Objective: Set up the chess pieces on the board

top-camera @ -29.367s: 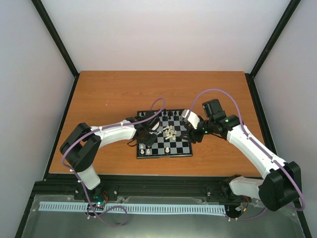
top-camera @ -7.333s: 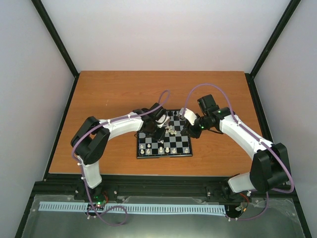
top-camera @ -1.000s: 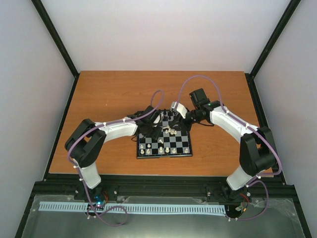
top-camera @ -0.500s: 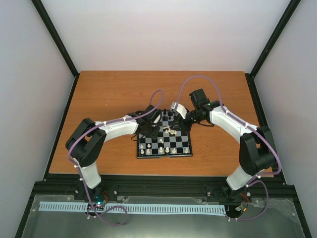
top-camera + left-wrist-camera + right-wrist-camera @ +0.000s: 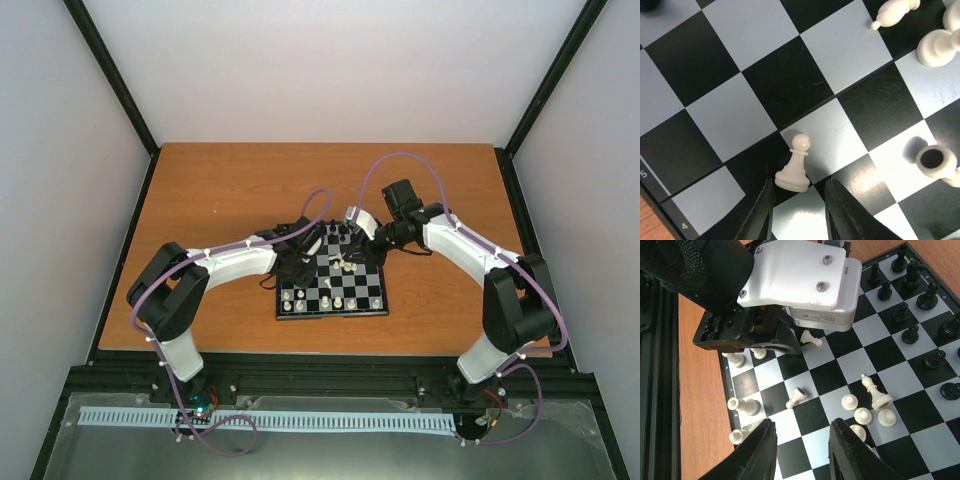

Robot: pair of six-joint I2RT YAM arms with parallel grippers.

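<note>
The board (image 5: 333, 272) lies at the table's middle, partly under both wrists. In the left wrist view a cream-white pawn (image 5: 795, 167) leans on a square line. Its base sits just at the tips of my left gripper (image 5: 799, 182), whose jaws stand apart on either side without touching it. My right gripper (image 5: 802, 424) hovers open above the board with nothing between its fingers. A fallen white pawn (image 5: 796, 396) lies just ahead of it. Black chess pieces (image 5: 905, 310) stand along the far rows, and a loose white cluster (image 5: 867, 412) sits mid-board.
More white pieces (image 5: 937, 45) and a toppled one showing its hollow base (image 5: 935, 160) lie right of the pawn. The left wrist housing (image 5: 805, 280) fills the top of the right wrist view. White pieces (image 5: 740, 405) line the board's edge beside the orange table (image 5: 220, 190).
The left gripper's jaws have opened wider by the white pawn and the left wrist has shifted slightly. The right arm has moved further over the board and lower.
</note>
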